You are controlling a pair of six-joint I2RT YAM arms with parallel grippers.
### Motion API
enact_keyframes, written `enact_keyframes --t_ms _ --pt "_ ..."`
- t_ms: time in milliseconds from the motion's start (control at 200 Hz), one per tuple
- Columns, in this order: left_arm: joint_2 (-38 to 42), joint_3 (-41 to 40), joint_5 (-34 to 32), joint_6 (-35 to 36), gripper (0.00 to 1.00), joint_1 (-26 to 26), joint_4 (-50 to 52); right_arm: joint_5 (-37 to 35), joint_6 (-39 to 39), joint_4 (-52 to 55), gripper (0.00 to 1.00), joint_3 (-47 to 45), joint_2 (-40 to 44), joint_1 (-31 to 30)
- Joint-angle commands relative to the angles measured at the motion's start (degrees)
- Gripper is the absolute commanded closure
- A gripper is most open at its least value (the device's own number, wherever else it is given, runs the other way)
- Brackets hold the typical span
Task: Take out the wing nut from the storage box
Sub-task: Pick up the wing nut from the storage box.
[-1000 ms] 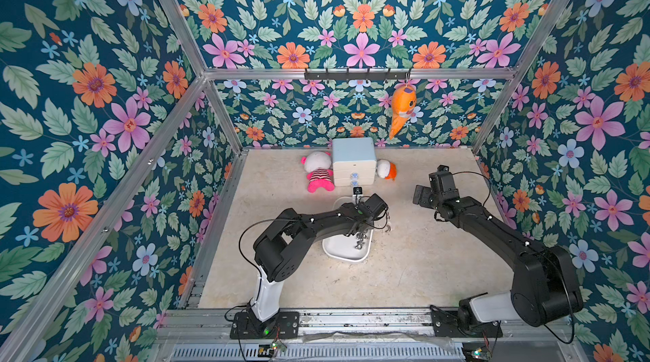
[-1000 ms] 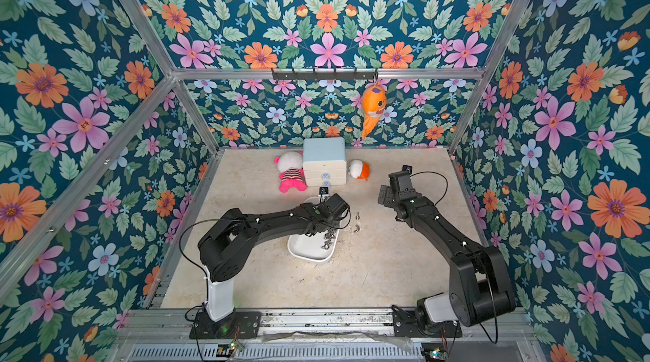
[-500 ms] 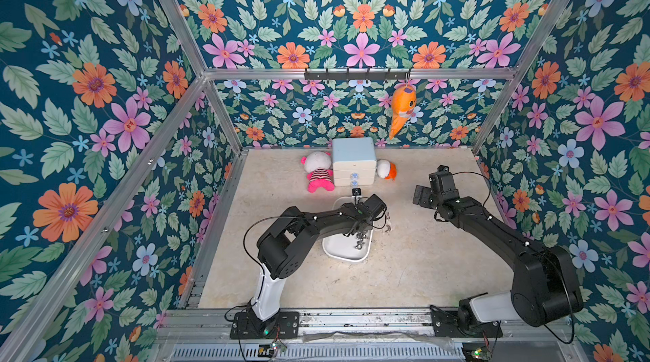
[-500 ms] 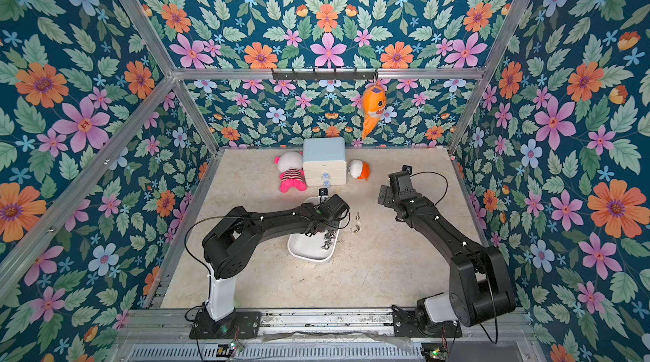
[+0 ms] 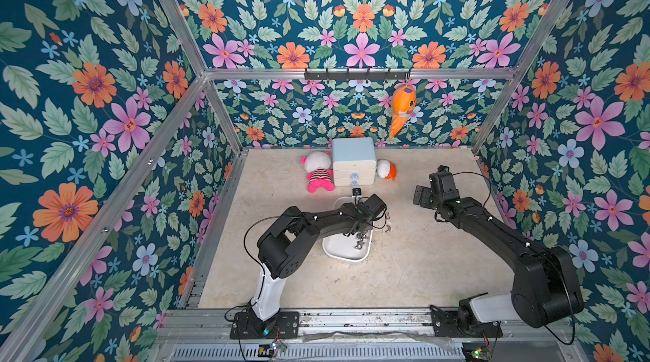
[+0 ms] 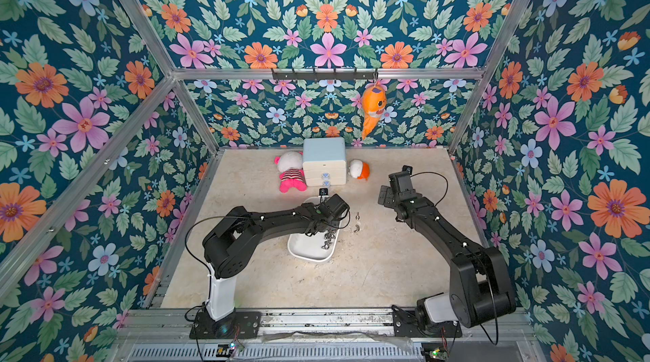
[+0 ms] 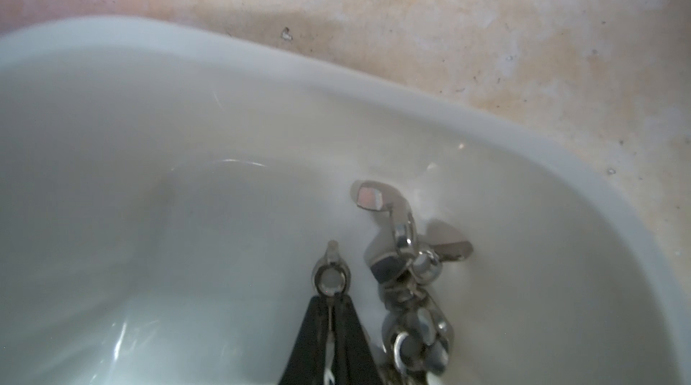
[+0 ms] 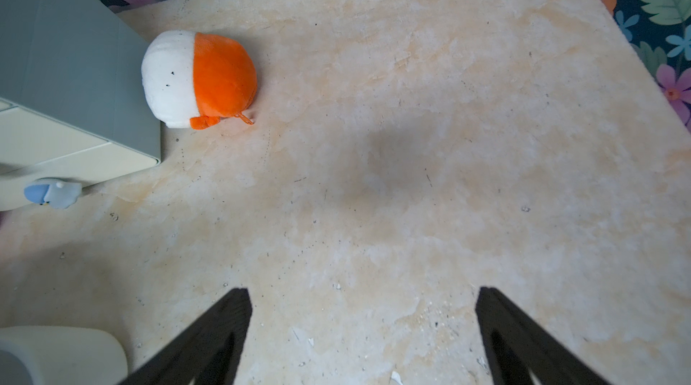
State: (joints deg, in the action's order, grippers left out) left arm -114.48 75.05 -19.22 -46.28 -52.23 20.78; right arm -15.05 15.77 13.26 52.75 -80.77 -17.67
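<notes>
The storage box (image 5: pixel 343 255) (image 6: pixel 305 253) is a shallow white tray in the middle of the table. My left gripper (image 7: pixel 331 299) reaches down into it, shut on the thin wing of one silver wing nut (image 7: pixel 331 277), whose threaded hole faces the wrist camera. More wing nuts (image 7: pixel 407 248) lie in a heap beside it in the storage box (image 7: pixel 411 92), also seen in both top views (image 5: pixel 360 237) (image 6: pixel 329 237). My right gripper (image 8: pixel 364 293) (image 5: pixel 420 196) hovers open over bare table to the right, holding nothing.
Two loose wing nuts (image 5: pixel 387 223) (image 6: pixel 357 222) lie on the table just right of the tray. A small drawer cabinet (image 5: pixel 353 159) stands at the back between a pink plush (image 5: pixel 316 172) and an orange-white plush (image 8: pixel 198 78). An orange fish toy (image 5: pixel 402 107) hangs on the back rail.
The left gripper's jaws have closed onto the wing nut inside the tray. The left arm's elbow shifted slightly. The right arm has not moved.
</notes>
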Motion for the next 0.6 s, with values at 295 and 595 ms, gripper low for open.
enact_keyframes --t_ms 295,595 --pt "1.3 0.7 -1.3 0.9 0.97 0.0 1.0 -0.4 0.4 -0.1 0.01 -0.2 0.5 -0.1" --pt "3.6 2.7 -3.7 2.0 0.98 -0.9 3.4 -0.2 0.6 -0.1 0.01 -0.3 0.5 -0.2"
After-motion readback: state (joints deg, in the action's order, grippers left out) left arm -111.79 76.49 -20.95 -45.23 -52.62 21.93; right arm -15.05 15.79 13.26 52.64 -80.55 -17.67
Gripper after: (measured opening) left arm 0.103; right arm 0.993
